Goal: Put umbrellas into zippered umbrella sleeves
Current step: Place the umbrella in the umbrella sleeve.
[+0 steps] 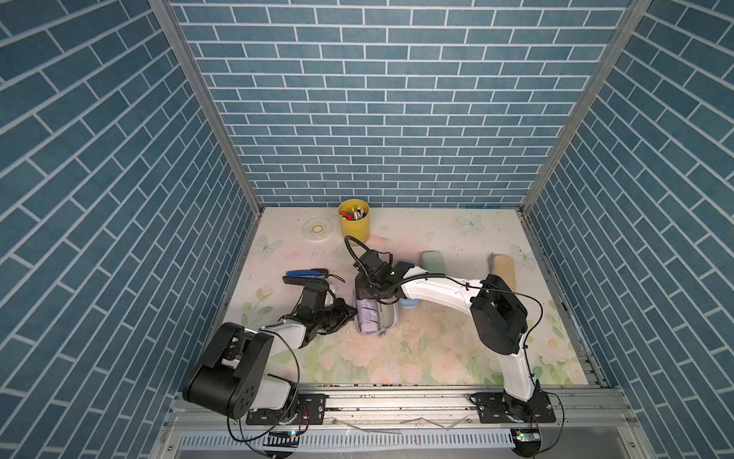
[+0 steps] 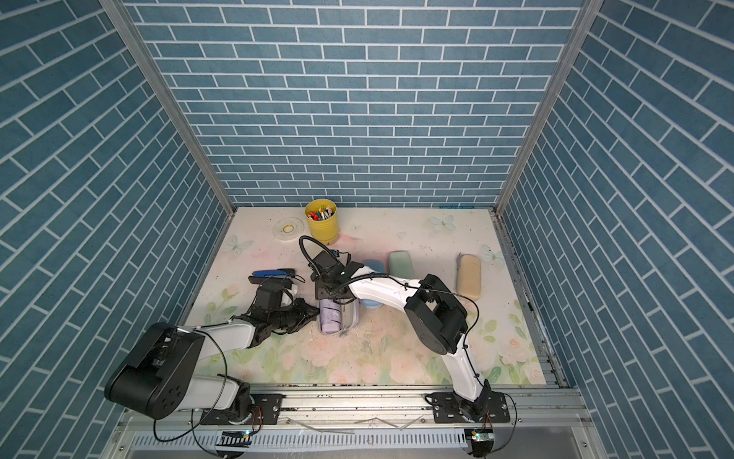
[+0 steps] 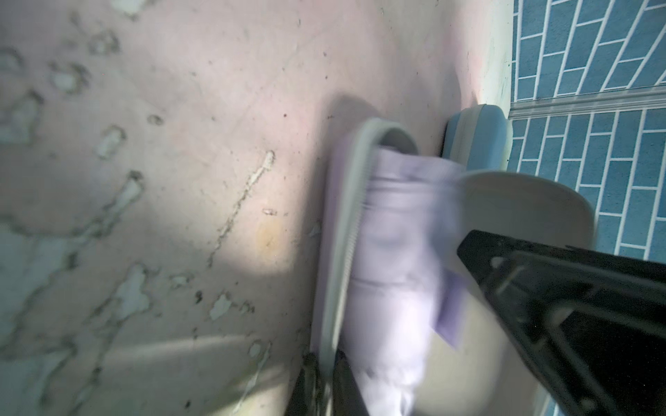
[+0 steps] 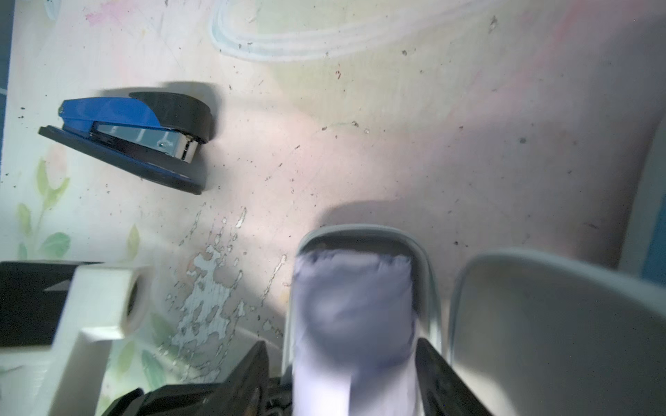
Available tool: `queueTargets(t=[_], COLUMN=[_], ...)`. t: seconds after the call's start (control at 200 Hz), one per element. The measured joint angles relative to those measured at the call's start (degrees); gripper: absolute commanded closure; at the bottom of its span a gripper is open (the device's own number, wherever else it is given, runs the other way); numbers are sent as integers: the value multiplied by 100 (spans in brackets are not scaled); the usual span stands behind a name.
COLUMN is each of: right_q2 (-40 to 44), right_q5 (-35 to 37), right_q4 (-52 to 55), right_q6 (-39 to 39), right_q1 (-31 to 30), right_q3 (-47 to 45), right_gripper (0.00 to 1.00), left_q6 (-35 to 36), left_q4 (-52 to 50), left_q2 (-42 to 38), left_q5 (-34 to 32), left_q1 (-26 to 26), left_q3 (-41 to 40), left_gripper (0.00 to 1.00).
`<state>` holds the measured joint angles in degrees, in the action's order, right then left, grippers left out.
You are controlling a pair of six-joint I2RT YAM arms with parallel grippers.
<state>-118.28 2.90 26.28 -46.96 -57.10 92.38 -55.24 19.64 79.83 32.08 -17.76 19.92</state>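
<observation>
- Two right fingers (image 4: 443, 381) stand wide, one each side of the lilac umbrella (image 4: 353, 306). Can't tell if the pads touch it.
- Left fingers (image 3: 540, 299) are narrow, at the near rim of the lilac sleeve (image 4: 364, 230). Pinching or just resting there: can't tell, the view is blurred.
- Umbrella lies lengthwise in the open sleeve, mid-tabletop (image 1: 437, 357). The lid (image 4: 540, 324) is open beside it.
- A loose flap (image 3: 450, 317) of fabric sticks out toward the lid.
- Risk: the flap or bunched fabric sits over the zip line and jams the zipper once the lid closes.
- Risk: the right fingers snag fabric on the way up and roll the umbrella out.
- Risk: the sleeve slides if nothing pins the rim.
- Risk: the blue sleeve (image 3: 475, 140) sits just beside the lid, so a lid swing could shove it.
</observation>
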Motion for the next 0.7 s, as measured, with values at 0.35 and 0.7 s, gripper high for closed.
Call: queueTargets(t=[0.35,0.7], right_q2=[-190,1377], right_q5=[-308,-1222], right_q4=[269,678], right_q6=[258,1128], right_q1=[225,1091], right_q3=[249,-306], right_gripper=[72,29], left_q6=[146,424], left_q4=[-251,-1147], left_q2=[-90,-990], left_q5=[0,-48], left_q1=[46,496], left_q3=[87,173], left_gripper=[70,23])
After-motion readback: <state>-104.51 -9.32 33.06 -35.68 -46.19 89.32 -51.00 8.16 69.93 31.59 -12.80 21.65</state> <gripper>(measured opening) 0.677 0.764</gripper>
